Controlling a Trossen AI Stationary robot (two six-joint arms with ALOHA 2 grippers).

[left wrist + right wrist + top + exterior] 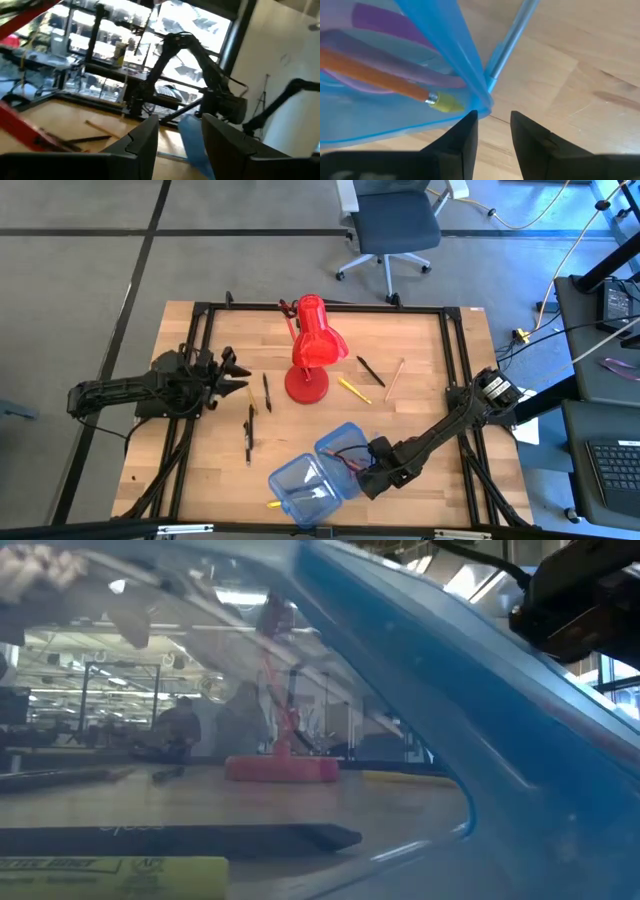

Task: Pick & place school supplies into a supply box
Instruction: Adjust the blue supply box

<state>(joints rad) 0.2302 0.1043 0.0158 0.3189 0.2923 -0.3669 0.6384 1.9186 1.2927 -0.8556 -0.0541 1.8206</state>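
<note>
Right gripper point(372, 477), fingers slightly parted with nothing between them, is held against the near-edge supply box point(315, 475), where an orange pencil point(375, 76) and purple-handled scissors point(395, 27) are seen. Left gripper point(237, 377), spread, is moving on the left. Seven pens and pencils are counted around one red lamp point(312, 350).

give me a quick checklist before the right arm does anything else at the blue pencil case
1. Right gripper at the supply box edge, fingers apart, nothing held: ok.
2. Box open on the table: ok.
3. Orange pencil and purple scissors lie inside the box: ok.
4. Supplies left out: yellow pencil, black pen, wood-tone pencil, pens nearer the left arm: not ok.
5. Red lamp stands among them, may obstruct reach: cannot tell.
6. Left gripper is in motion, clear at the left side, open: ok.
</note>
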